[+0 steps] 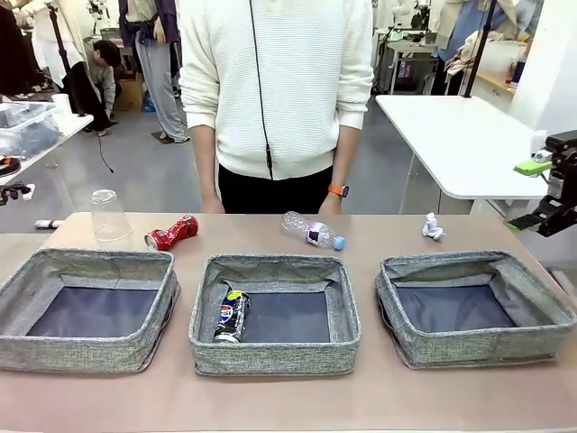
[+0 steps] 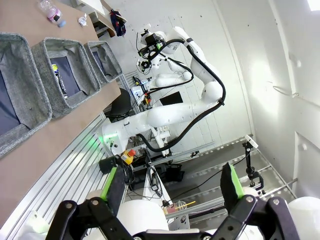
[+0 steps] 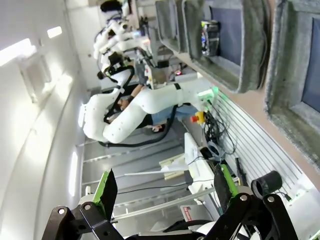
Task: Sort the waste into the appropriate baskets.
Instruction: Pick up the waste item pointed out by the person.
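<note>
Three grey baskets stand in a row: left [image 1: 90, 356], middle [image 1: 275, 359], right [image 1: 469, 347]. A dark blue-black can [image 1: 232, 316] lies in the middle basket, also seen in the left wrist view [image 2: 59, 79] and the right wrist view [image 3: 210, 32]. Behind the baskets on the table are an upturned clear cup [image 1: 108, 216], a crushed red can [image 1: 171, 233], a clear bottle with a blue cap [image 1: 312, 231] and a white paper wad [image 1: 433, 226]. My right gripper [image 1: 528, 195] hangs open at the right edge, above the table, holding nothing [image 3: 164, 177]. My left gripper [image 2: 172, 185] is open and empty, well off the table.
A person in a white sweater [image 1: 275, 90] stands at the far edge, hands near the table behind the bottle. White tables stand farther off at the left [image 1: 36, 135] and right [image 1: 460, 135]. Bare tabletop [image 1: 288, 401] runs in front of the baskets.
</note>
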Robot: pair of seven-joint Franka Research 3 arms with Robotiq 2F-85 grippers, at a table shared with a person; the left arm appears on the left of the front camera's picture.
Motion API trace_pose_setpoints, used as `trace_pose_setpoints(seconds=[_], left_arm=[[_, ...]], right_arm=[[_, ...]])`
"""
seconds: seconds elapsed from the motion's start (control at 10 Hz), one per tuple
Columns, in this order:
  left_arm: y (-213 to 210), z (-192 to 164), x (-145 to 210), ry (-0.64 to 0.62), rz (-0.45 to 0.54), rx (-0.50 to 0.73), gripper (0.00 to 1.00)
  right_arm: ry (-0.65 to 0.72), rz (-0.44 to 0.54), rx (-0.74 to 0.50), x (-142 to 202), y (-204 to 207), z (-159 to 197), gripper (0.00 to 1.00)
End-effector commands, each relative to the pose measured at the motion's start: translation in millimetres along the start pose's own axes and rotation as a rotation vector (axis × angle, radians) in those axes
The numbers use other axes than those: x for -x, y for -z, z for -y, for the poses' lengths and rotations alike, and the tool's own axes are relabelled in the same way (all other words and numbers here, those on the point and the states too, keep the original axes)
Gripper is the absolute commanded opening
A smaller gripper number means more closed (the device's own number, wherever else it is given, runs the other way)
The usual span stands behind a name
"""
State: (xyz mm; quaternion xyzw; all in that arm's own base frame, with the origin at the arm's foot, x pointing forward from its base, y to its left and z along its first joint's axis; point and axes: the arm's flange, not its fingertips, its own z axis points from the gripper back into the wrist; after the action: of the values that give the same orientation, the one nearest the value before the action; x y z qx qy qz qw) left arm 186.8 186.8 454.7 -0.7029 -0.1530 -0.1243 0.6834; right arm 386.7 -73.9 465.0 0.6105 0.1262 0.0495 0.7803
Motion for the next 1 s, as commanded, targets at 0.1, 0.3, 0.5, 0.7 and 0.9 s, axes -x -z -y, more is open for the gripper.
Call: trace_pose_setpoints(seconds=[0.1,0.3,0.5,0.7,0.9], left_arm=[[-1.5,1.7,-1.1,0.017,0.008,0.014,1.00],[-1.5,1.7,-1.1,0.017,0.008,0.014,1.00],[-1.5,1.7,-1.1,0.017,0.008,0.014,1.00],[-1.5,1.7,-1.1,0.017,0.008,0.014,1.00],[-1.5,1.7,-1.1,0.017,0.008,0.014,1.00]], right_arm=[[0.019,0.001,-0.015,-0.8,-0.4,-7.6,1.00],[0.019,0.001,-0.015,-0.8,-0.4,-7.6,1.00],[0.019,0.001,-0.015,-0.8,-0.4,-7.6,1.00],[0.019,0.001,-0.015,-0.8,-0.4,-7.6,1.00],[0.019,0.001,-0.015,-0.8,-0.4,-7.6,1.00]])
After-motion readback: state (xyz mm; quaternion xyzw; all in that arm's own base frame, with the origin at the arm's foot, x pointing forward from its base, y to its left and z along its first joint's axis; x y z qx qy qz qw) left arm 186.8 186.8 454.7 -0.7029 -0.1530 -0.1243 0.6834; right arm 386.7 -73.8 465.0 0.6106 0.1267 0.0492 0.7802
